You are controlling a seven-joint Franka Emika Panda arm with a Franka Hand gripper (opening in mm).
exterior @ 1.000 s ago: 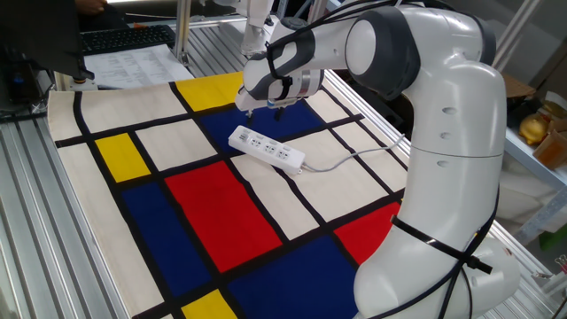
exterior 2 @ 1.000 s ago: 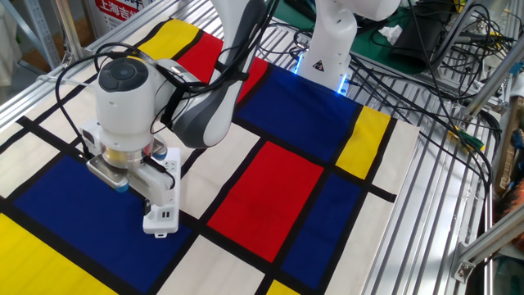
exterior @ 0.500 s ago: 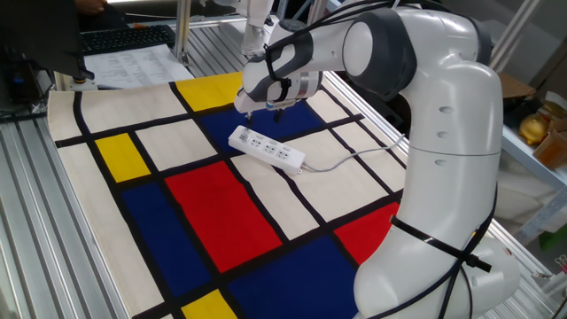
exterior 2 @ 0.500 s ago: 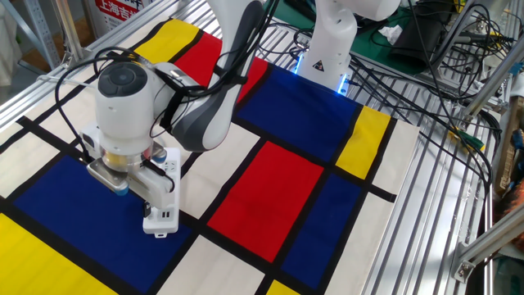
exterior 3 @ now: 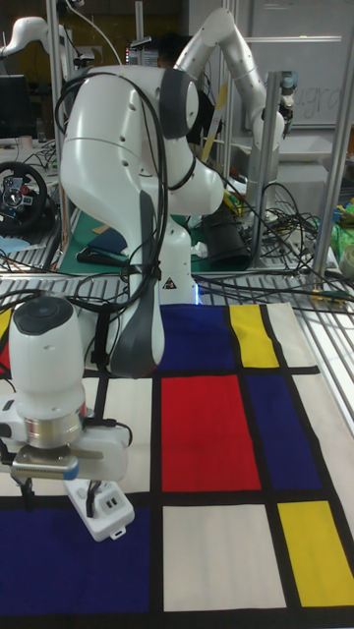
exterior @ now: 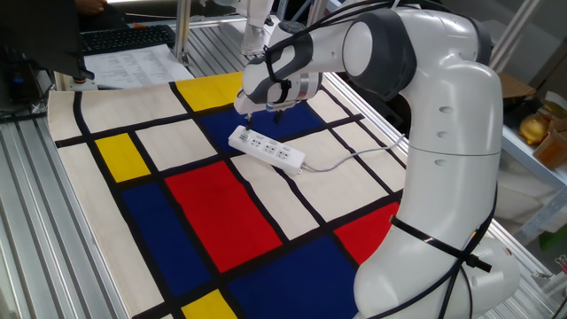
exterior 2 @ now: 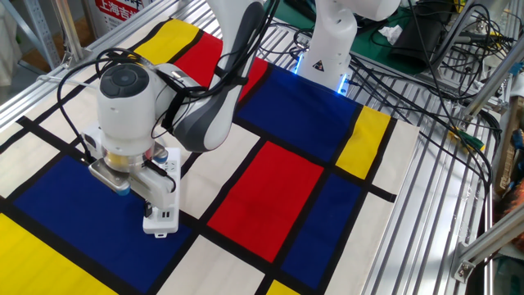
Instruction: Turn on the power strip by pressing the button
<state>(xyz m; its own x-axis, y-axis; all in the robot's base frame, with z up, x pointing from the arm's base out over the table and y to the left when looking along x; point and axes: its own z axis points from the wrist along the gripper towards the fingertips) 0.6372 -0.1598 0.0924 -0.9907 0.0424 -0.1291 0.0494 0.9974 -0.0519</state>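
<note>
The white power strip [exterior: 266, 149] lies slanted on the coloured mat, and its pale cord [exterior: 345, 159] trails off to the right. My gripper [exterior: 264, 113] hangs just above the strip's far left end, pointing down. Its dark fingertips [exterior: 250, 112] stand apart, so it is open and holds nothing. In the other fixed view the hand covers part of the power strip [exterior 2: 161, 215], and both ends show. The tall fixed view shows my gripper [exterior 3: 59, 491] over the power strip [exterior 3: 110, 516]. I cannot make out the button itself.
The mat [exterior: 204, 213] has red, blue, yellow and white panels. A keyboard [exterior: 124, 39] and papers [exterior: 133, 66] sit beyond its far corner. Loose cables [exterior 2: 426, 57] lie on the metal slats past the mat. A second white arm [exterior 3: 236, 59] stands behind.
The hand has sunk slightly. The strip and cord have not moved.
</note>
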